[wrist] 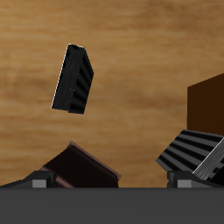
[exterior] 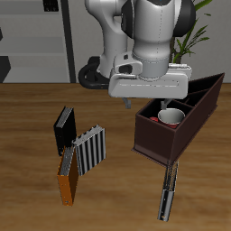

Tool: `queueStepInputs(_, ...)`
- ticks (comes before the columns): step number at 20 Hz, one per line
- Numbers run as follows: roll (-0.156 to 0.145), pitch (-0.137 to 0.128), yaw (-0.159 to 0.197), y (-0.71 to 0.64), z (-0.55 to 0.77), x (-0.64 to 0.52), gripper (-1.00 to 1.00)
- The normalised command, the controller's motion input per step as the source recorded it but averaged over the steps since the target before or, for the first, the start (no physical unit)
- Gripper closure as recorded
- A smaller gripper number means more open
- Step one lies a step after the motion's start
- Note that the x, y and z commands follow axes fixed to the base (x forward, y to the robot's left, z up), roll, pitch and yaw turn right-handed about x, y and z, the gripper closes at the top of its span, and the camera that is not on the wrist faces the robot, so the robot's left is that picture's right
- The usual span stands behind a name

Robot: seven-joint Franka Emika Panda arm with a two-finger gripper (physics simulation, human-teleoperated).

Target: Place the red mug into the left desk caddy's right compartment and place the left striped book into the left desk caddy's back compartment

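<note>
The red mug (exterior: 171,116) stands inside the big square section of the left desk caddy (exterior: 200,104), a dark brown box; only the mug's rim and upper wall show. The left striped book (exterior: 169,189) stands upright on the table by itself, nearer the front edge than the caddy, and the wrist view shows it too (wrist: 74,79). My gripper (exterior: 144,99) hangs above the table beside the caddy's left corner. In the wrist view the gripper (wrist: 114,180) is open, its fingers wide apart with nothing between them.
A cluster of books lies on the other side of the gripper: a plain black book (exterior: 63,129), a second striped book (exterior: 91,150) (wrist: 197,149) and an orange book (exterior: 69,177). A plant stands behind the caddy.
</note>
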Motion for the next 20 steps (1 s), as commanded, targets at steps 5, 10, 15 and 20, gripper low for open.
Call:
queueStepInputs(5, 0.01, -0.02, -0.008, 0.2, 0.01, 0.27, -1.0)
queueStepInputs(10, 0.016, -0.008, 0.009, 0.26, -0.01, 0.2, -1.0)
queueStepInputs(15, 0.027, -0.005, 0.025, 0.36, -0.01, 0.28, -1.0)
queueStepInputs(20, 0.027, -0.032, 0.035, 0.17, 0.04, 0.16, -1.0)
